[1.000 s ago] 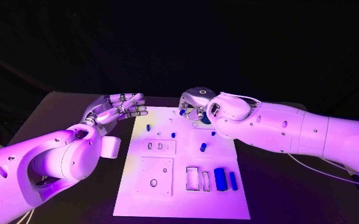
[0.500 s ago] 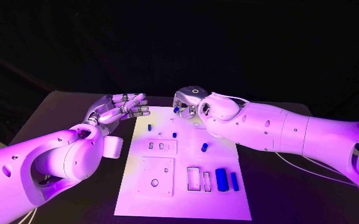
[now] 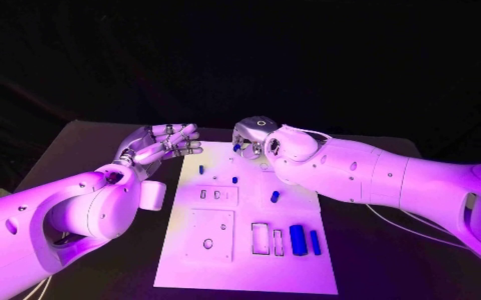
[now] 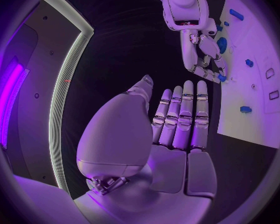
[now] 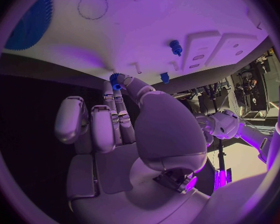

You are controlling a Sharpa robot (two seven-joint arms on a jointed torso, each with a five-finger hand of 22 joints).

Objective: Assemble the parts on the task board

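Note:
The white task board point(image 3: 251, 272) lies lengthwise in the middle of the table. My right hand point(image 3: 256, 137) hovers over its far edge and pinches a small blue toothed part point(image 5: 115, 79) between the thumb and a fingertip; the left wrist view shows that part point(image 4: 222, 77) as well. My left hand point(image 3: 156, 147) is open with its fingers straight and together point(image 4: 177, 119), just off the board's far left corner, holding nothing. Small blue pegs point(image 3: 201, 170) point(image 3: 235, 180) point(image 3: 272, 196) stand on the board. Two blue blocks point(image 3: 297, 239) point(image 3: 313, 242) lie at its near right.
Raised white blocks with slots point(image 3: 213, 194) and a square plate with holes point(image 3: 208, 234) sit on the board's left half. Two narrow rectangular recesses point(image 3: 258, 237) lie beside the blue blocks. A large blue gear point(image 5: 31, 20) lies on the board near my right hand.
My right hand has shifted a little to the left along the board's far edge, still holding the small blue part. The left hand has barely moved.

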